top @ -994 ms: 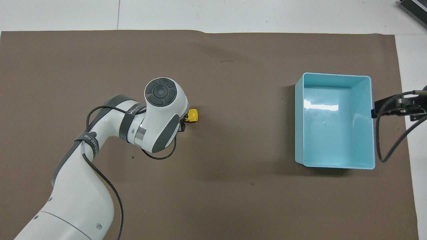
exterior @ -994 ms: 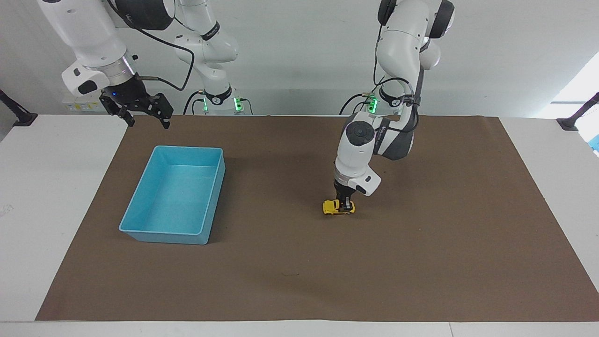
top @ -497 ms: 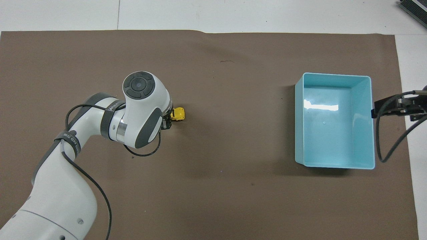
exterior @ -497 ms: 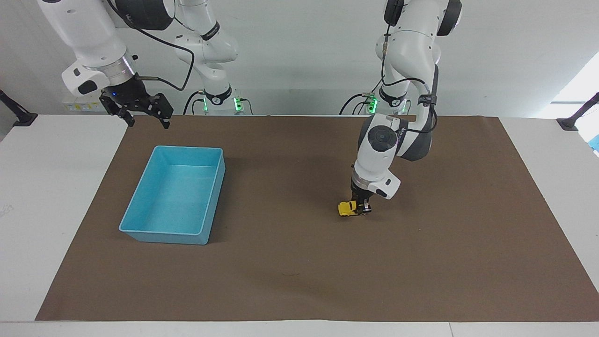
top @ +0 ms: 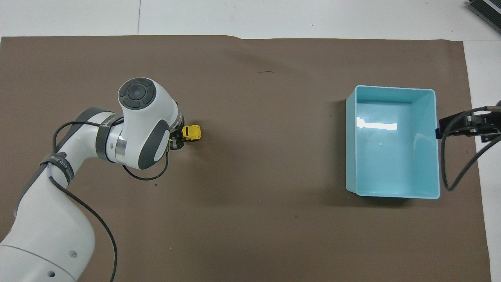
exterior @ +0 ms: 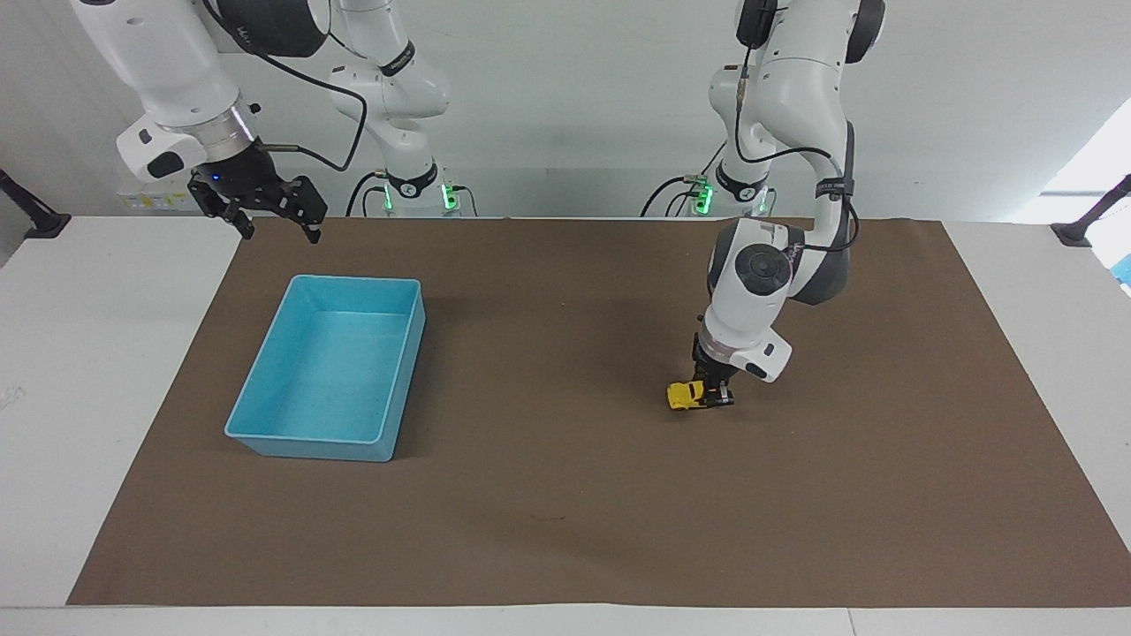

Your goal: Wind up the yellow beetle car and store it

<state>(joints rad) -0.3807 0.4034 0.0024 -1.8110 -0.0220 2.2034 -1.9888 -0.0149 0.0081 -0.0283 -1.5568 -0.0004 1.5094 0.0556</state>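
The yellow beetle car (exterior: 684, 396) sits on the brown mat, its wheels down, toward the left arm's end of the table; it also shows in the overhead view (top: 192, 132). My left gripper (exterior: 712, 395) is down at the mat and shut on the car's rear part, which its fingers cover. The blue bin (exterior: 331, 379) stands empty toward the right arm's end; it shows in the overhead view too (top: 393, 141). My right gripper (exterior: 269, 216) hangs open and empty in the air above the mat's edge by the bin, and the arm waits.
The brown mat (exterior: 565, 495) covers most of the white table (exterior: 79, 353). Black clamp mounts stand at both ends of the table (exterior: 1082, 231).
My left gripper has dragged the yellow car along the mat toward the left arm's end of the table, away from the bin. The right arm has not moved.
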